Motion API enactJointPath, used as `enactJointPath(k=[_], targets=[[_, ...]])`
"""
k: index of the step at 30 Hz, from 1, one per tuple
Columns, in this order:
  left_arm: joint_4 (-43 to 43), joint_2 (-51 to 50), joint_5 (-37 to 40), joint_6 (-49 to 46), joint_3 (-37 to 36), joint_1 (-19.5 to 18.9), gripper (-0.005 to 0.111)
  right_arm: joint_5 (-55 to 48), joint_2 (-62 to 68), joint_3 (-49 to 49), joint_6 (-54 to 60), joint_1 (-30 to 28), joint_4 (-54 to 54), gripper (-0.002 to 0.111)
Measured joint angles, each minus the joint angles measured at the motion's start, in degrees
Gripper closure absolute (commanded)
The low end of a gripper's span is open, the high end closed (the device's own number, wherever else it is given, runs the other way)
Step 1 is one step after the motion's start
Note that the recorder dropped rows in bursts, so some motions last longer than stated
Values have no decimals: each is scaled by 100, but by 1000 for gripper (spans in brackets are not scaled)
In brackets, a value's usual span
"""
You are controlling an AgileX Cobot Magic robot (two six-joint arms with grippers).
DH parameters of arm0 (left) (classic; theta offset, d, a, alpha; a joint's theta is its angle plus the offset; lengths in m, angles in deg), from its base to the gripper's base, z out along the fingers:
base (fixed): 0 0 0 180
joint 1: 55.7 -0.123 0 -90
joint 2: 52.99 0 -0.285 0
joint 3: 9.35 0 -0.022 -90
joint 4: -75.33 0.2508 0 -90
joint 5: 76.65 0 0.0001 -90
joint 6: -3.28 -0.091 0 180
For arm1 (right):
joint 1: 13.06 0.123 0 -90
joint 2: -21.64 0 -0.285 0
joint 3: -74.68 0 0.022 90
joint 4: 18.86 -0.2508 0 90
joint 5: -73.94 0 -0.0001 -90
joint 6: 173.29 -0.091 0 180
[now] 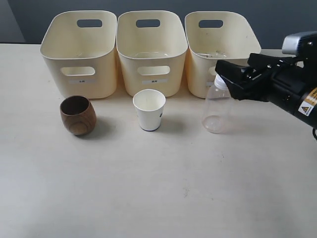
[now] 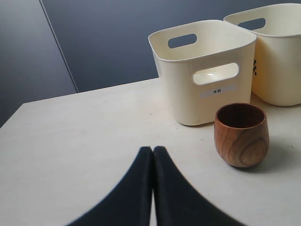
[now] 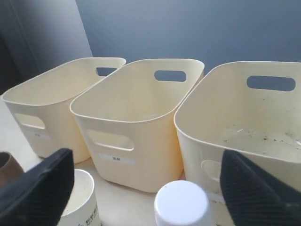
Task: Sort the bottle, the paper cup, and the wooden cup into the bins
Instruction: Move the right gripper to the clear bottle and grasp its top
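The clear bottle [image 1: 216, 110] stands upright in front of the right bin [image 1: 221, 37]. My right gripper [image 1: 224, 76] hovers open at its neck; in the right wrist view the white cap [image 3: 182, 205] sits between and below the spread fingers [image 3: 44, 186], untouched. The white paper cup [image 1: 149, 109] stands before the middle bin [image 1: 151, 47]. The brown wooden cup [image 1: 78, 115] stands before the left bin [image 1: 79, 49]. My left gripper [image 2: 152, 150] is shut and empty, well above the table, with the wooden cup [image 2: 241, 135] ahead and to one side of it.
The three cream bins stand side by side along the back of the pale table [image 1: 158, 198]. The right bin's floor [image 3: 263, 139] shows dark specks. A dark wall [image 2: 117, 42] rises behind the table.
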Motion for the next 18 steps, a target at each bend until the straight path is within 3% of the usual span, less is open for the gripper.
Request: enactJointPath(k=[18], targets=[[0, 0, 0, 0, 0, 0, 107, 102, 830, -138, 961, 0, -249, 28]])
